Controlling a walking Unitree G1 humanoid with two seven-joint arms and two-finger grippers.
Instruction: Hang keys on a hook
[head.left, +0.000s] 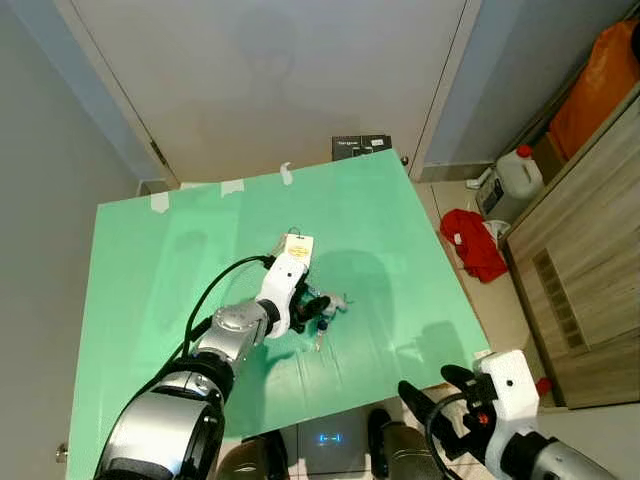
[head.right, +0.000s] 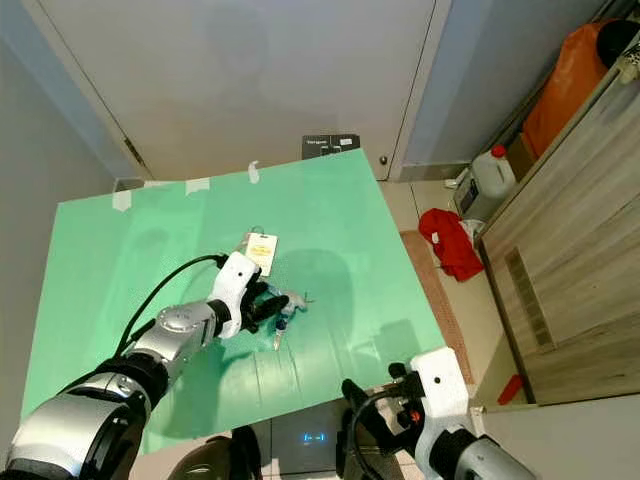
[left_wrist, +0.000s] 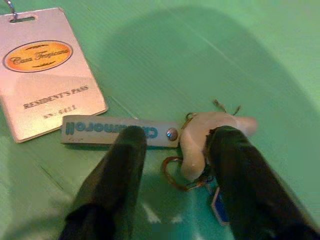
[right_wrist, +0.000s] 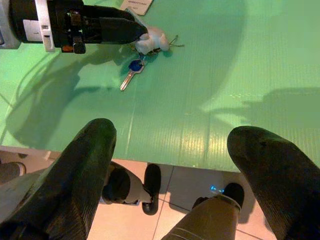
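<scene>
Right gripper: the right gripper hangs nearest, off the near edge of the green sheet, fingers spread wide and holding nothing.
Left gripper: the left gripper rests low on the sheet's middle, fingers parted, straddling the bunch but not closed on it.
Keys: one bunch of keys lies flat on the sheet, with one blue-headed key, a white figure charm, a grey strap tag and one resident's pass card just beyond.
Containers: one white jug with a red cap stands on the floor beside a wooden cabinet; its contents cannot be seen.
Surroundings: a red cloth lies by the jug; farthest, a black box against the white door.
</scene>
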